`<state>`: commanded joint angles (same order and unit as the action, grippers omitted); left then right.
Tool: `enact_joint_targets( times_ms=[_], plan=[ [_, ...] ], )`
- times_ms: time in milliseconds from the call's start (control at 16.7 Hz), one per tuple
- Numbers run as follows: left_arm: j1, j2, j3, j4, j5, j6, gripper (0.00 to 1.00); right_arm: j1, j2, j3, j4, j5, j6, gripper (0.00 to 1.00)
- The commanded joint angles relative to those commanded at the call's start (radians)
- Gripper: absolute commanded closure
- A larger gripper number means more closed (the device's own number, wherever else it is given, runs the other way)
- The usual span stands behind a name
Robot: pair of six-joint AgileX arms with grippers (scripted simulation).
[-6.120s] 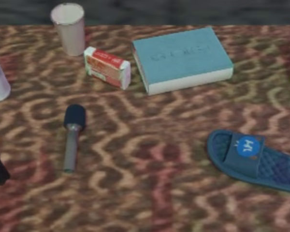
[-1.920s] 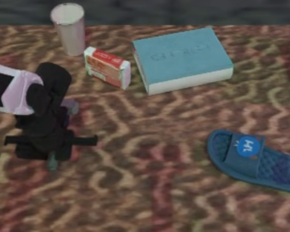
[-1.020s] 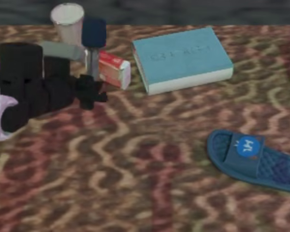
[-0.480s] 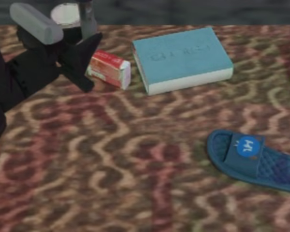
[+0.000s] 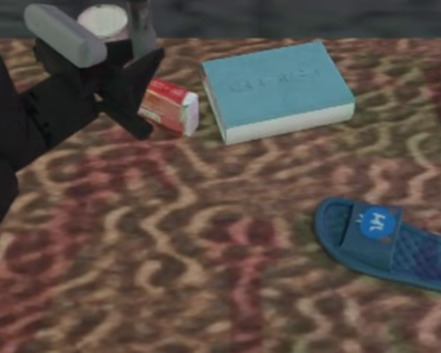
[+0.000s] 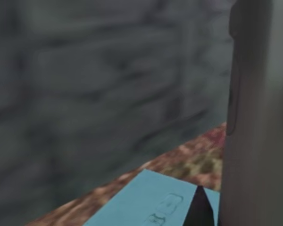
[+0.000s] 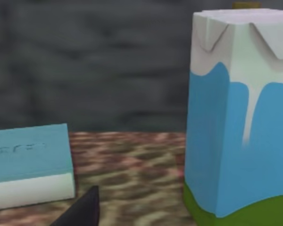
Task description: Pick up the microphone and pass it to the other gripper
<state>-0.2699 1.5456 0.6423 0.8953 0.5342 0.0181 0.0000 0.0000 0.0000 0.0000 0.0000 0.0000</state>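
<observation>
My left gripper (image 5: 143, 73) hangs high over the table's back left corner, shut on the microphone. In the top view only its thin grey handle (image 5: 140, 20) shows, running off the top edge; the dark head is out of view. The left wrist view is filled on one side by that grey handle (image 6: 257, 117), with one black fingertip (image 6: 198, 212) beside it. The right gripper is outside the top view; its own wrist view shows a single black fingertip (image 7: 85, 209) set off to one side, with nothing against it.
A white paper cup (image 5: 103, 18) stands half hidden behind the left gripper. Next to it lie a red and white box (image 5: 173, 103) and a light blue book (image 5: 279, 88). A blue slipper (image 5: 386, 239) lies at right. A blue, white and green carton (image 7: 240, 117) stands near the right gripper.
The left gripper came down on the microphone, closed on it and lifted it off the table. In the last half second it drifted slightly right.
</observation>
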Motion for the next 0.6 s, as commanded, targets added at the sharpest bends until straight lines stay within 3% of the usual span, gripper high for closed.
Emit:
enact_joint_targets(
  times_ms=[480,600],
  plan=[
    [-0.306,0.038,0.075,0.002,-0.325,-0.004,1.0,0.0,0.0,0.0,0.0,0.0,0.0,0.0],
    [-0.353,0.041,0.085,0.001,-0.373,-0.004,1.0,0.0,0.0,0.0,0.0,0.0,0.0,0.0]
  ],
)
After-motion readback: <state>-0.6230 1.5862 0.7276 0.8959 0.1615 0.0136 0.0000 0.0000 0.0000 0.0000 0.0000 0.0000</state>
